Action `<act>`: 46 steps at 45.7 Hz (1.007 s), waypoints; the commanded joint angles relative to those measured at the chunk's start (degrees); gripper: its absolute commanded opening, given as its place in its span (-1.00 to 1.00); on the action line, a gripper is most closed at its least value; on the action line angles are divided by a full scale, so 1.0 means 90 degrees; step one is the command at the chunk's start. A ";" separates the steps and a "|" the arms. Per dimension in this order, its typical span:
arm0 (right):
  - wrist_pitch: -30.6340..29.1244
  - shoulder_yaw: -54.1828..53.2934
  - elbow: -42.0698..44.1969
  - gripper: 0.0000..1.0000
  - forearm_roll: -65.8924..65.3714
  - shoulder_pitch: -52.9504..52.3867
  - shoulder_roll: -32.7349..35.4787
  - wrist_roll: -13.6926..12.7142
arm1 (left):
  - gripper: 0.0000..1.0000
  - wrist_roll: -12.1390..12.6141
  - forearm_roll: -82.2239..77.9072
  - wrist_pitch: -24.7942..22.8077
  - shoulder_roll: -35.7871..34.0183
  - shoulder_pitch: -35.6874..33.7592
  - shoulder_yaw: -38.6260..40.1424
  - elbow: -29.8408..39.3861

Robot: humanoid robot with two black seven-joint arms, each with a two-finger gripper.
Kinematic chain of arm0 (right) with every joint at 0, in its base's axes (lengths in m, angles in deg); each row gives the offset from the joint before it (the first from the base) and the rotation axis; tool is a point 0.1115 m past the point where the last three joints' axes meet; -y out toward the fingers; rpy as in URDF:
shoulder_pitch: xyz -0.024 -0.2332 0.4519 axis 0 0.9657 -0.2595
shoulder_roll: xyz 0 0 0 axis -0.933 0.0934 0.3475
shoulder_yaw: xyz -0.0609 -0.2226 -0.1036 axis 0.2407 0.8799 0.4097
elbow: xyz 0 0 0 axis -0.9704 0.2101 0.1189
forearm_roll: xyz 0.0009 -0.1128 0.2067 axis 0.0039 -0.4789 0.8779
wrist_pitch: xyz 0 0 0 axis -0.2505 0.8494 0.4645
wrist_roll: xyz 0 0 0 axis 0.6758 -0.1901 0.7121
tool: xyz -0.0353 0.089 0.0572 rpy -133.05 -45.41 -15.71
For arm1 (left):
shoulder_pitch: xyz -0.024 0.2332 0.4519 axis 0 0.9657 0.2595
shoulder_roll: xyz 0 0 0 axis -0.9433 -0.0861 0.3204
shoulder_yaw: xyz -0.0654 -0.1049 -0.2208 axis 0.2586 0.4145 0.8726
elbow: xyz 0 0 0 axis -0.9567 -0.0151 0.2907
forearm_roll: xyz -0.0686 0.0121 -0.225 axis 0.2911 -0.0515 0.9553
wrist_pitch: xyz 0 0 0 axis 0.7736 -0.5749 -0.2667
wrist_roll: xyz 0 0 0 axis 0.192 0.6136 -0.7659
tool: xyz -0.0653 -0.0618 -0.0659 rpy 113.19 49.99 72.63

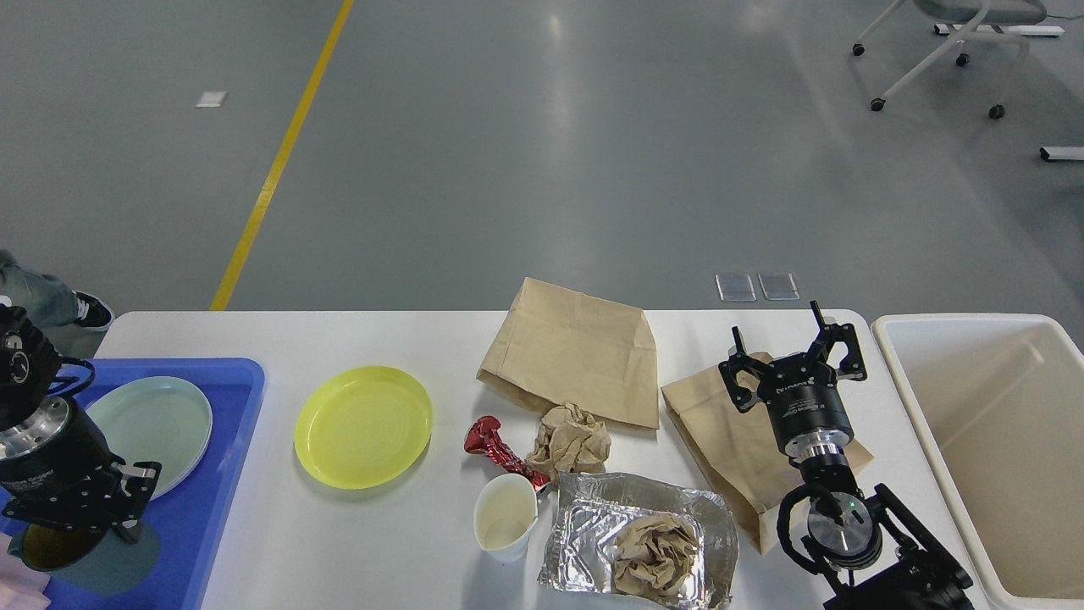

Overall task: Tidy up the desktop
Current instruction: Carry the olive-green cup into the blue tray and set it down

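Note:
The white desktop (406,339) holds a yellow plate (364,426), a red wrapper (495,445), a crumpled paper ball (572,440), a white paper cup (506,517), and a foil tray (584,500) with crumpled brown paper (656,555) in it. Two brown paper bags lie flat, one at the back middle (576,352) and one at the right (728,449). My right gripper (792,352) is open and empty above the right bag. My left gripper (93,512) points down over the blue tray (229,424), holding a dark teal cup (47,549). Its fingers cannot be told apart.
A pale green plate (157,428) lies in the blue tray at the left. A cream-white bin (923,407) stands off the right end of the table. Grey floor with a yellow line (279,161) and a wheeled chair (948,42) lie beyond the far edge.

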 commanded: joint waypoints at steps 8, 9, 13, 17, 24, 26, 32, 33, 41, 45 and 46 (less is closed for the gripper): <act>0.0002 0.0000 0.0002 1.00 -0.0004 0.0000 0.0000 0.0000 | -0.99 0.0009 -0.0305 0.0396 0.0045 0.0793 0.0332 -0.0462; 0.0002 0.0000 0.0002 1.00 -0.0004 0.0000 0.0000 0.0000 | -0.99 0.0009 -0.0315 0.0406 0.0045 0.0802 0.0332 -0.0463; 0.0002 0.0000 0.0002 1.00 0.0005 0.0000 0.0000 0.0000 | -0.99 0.0009 -0.0412 0.0465 0.0064 0.0880 0.0342 -0.0472; 0.0002 0.0000 0.0002 1.00 0.0005 0.0000 0.0000 0.0000 | -0.99 0.0019 -0.0442 0.0582 0.0064 0.0939 0.0458 -0.0472; 0.0002 0.0000 0.0002 1.00 0.0005 0.0000 0.0000 0.0000 | -0.98 0.0068 -0.0539 0.0640 0.0055 0.1144 0.0654 -0.0472; 0.0002 0.0000 0.0002 1.00 0.0005 0.0010 0.0000 0.0000 | -0.98 0.0068 -0.0559 0.0650 0.0054 0.1203 0.0683 -0.0472; 0.0002 0.0000 0.0002 1.00 0.0005 0.0000 0.0000 0.0000 | -0.98 0.0087 -0.0569 0.0660 0.0054 0.1349 0.0771 -0.0492; 0.0002 0.0000 0.0002 1.00 0.0005 0.0000 0.0000 0.0000 | -0.98 0.0087 -0.0569 0.0660 0.0054 0.1349 0.0771 -0.0492; 0.0002 0.0000 0.0002 1.00 0.0005 0.0000 0.0000 0.0000 | -0.81 0.0097 -0.0461 0.0738 0.0025 0.1349 0.0781 -0.0492; 0.0002 0.0000 0.0002 1.00 0.0005 0.0000 0.0000 0.0000 | 0.04 0.0029 -0.0442 0.1118 0.0025 0.1349 0.0781 -0.0492; 0.0002 0.0000 0.0002 1.00 -0.0004 0.0000 0.0000 0.0000 | 0.27 0.0038 -0.0442 0.1245 0.0035 0.1349 0.0791 -0.0492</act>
